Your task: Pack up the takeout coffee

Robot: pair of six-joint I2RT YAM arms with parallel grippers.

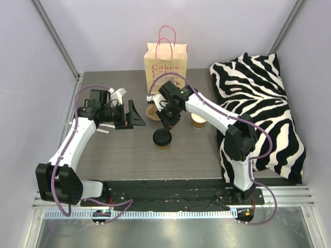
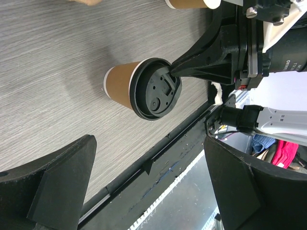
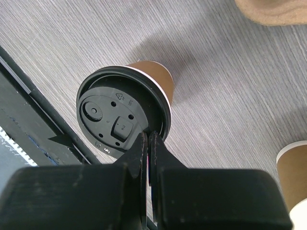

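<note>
While the right gripper (image 3: 147,142) came down from above on the lidded cup (image 1: 162,140), its two fingers were drawn almost together, with only a thin slit between them. They pinched the rim of the black lid (image 3: 120,120) on the side facing the open cup. The lid sat on top of the brown paper cup and covered its mouth. A thin line of the cup's white lip showed beneath it on one side. Whether the lid was pressed fully home could not be told. The cup stood upright on the grey wood-grain table (image 1: 124,155), roughly mid-table and toward the front.

To the left of the lidded cup, the left gripper (image 2: 148,143) hung apart from it and pointed at it. Its fingers were spread wide and held nothing. In the left wrist view the cup appeared between and beyond those two dark fingers, touching neither.

A second brown cup (image 1: 198,122), open-topped, stood near the lidded cup, to its right and a little farther back. A tan cardboard piece (image 1: 151,111) lay just behind the lidded cup, partly hidden by the right arm, and its exact form was unclear. Farther behind the lidded cup, a paper bag (image 1: 165,67) printed with "Cakes" stood upright with its pink handles raised. Well to the right of the lidded cup lay a zebra-striped cushion (image 1: 258,103).
</note>
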